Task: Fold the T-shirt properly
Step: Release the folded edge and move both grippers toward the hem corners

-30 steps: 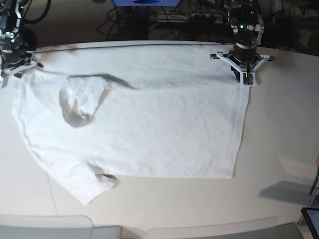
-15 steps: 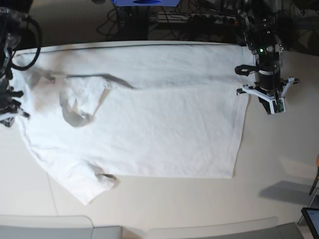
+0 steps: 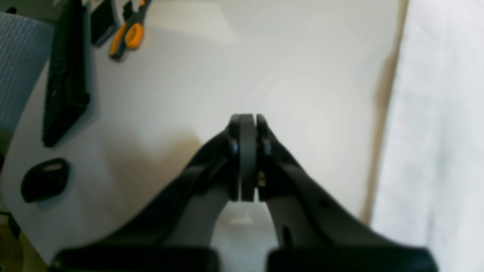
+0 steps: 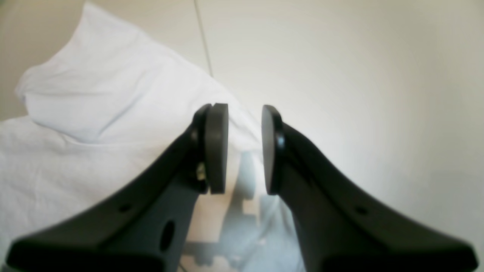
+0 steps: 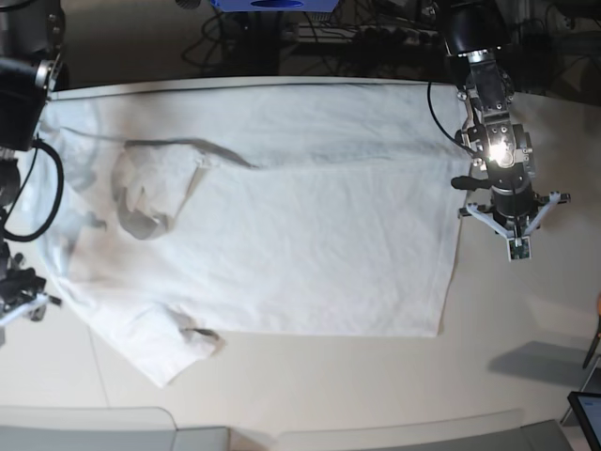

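since the earlier frame both arms have travelled toward the near edge; the left gripper [image 5: 517, 246], shut and empty, hangs just beside the hem of the t-shirt [image 5: 282, 225] spread lengthwise across the table [image 5: 526, 310], while the right gripper [image 4: 245, 149], part open and empty, hovers at the sleeve edge.

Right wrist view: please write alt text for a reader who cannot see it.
The right tool hangs open and empty over the pale table, its two dark pads apart. To its left lies the wrinkled white T-shirt, one sleeve pointing up.

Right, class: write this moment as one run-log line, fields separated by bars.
T-shirt: flat on table, far side folded in | left gripper: shut, empty, beside hem | right gripper: open, empty, at sleeve edge
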